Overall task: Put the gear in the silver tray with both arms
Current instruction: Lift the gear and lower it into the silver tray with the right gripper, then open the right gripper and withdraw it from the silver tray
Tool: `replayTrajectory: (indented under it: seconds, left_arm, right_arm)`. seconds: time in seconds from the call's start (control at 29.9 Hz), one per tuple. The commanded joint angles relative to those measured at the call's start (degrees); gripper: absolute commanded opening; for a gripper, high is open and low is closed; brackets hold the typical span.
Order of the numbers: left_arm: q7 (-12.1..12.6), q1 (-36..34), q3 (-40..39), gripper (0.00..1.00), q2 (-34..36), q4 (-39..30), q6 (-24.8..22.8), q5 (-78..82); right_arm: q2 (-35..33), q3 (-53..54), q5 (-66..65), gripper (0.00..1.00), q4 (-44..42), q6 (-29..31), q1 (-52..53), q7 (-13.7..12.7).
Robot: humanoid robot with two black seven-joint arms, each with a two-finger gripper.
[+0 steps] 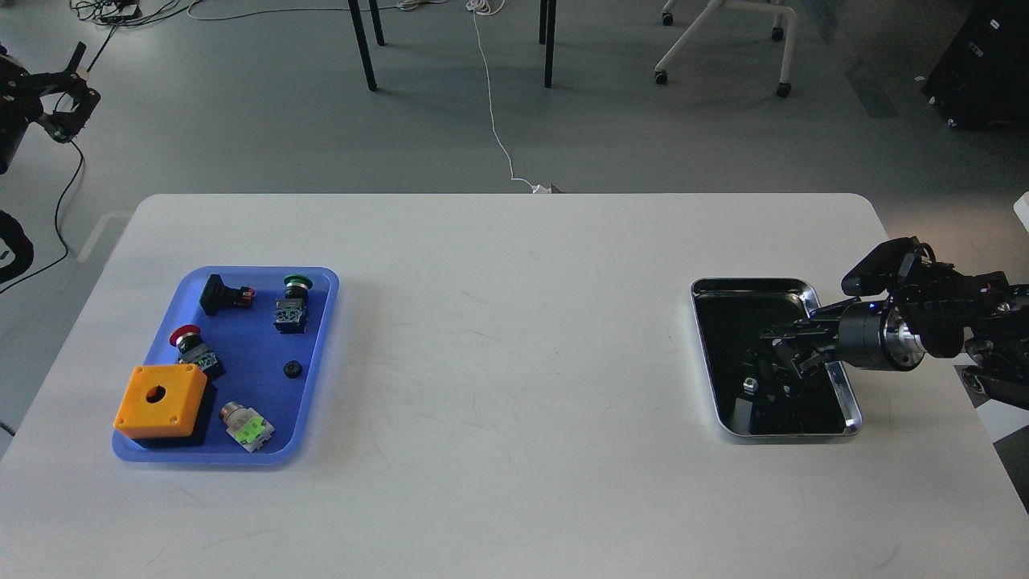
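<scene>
The silver tray lies on the right of the white table, its dark mirror-like inside reflecting my arm. My right gripper reaches in from the right and hovers over the tray's middle. Its dark fingers blend with the dark inside, so I cannot tell whether they are open or holding anything. A small black round gear-like part lies in the blue plastic tray on the left. My left gripper is raised off the table at the far top left, open and empty.
The blue tray also holds an orange box, a red push button, a green push button, a black switch part and a green-and-white switch. Chair and table legs stand on the floor beyond the table.
</scene>
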Motion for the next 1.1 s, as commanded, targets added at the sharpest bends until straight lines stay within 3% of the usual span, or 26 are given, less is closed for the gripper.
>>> replayTrajectory:
  seconds: [0.0, 0.17, 0.37, 0.5, 0.6, 0.84, 1.07]
  left_arm:
    - [-0.1, 0.0, 0.0, 0.98, -0.1, 0.0, 0.0, 0.0]
    - [-0.1, 0.0, 0.0, 0.98, 0.0, 0.0, 0.0, 0.0]
    - [-0.1, 0.0, 0.0, 0.98, 0.0, 0.0, 0.0, 0.0]
    - [-0.3, 0.0, 0.0, 0.98, 0.0, 0.0, 0.0, 0.0]
    - [-0.3, 0.2, 0.3, 0.98, 0.1, 0.0, 0.0, 0.1]
    - [-0.4, 0.3, 0.4, 0.98, 1.0, 0.1, 0.0, 0.4]
    - [0.1, 1.5, 4.0, 0.98, 2.5, 0.0, 0.0, 2.1]
  right_arm:
    - [1.0, 0.0, 0.0, 0.31, -0.5, 0.0, -0.3, 0.0]
    - [1.0, 0.1, 0.0, 0.59, -0.3, 0.0, -0.2, 0.0]
    - [0.7, 0.3, 0.2, 0.69, 0.4, -0.1, 0.7, 0.0]
    - [-0.2, 4.5, 0.7, 0.82, 0.7, -0.2, 3.8, 0.0]
    - [-3.2, 11.2, 0.9, 0.97, 0.8, 0.0, 4.6, 0.0]
    - [-4.8, 27.8, 5.6, 0.99, 0.0, 0.6, 3.6, 0.0]
    - [-3.6, 37.5, 24.4, 0.99, 0.4, -0.2, -0.4, 0.0]
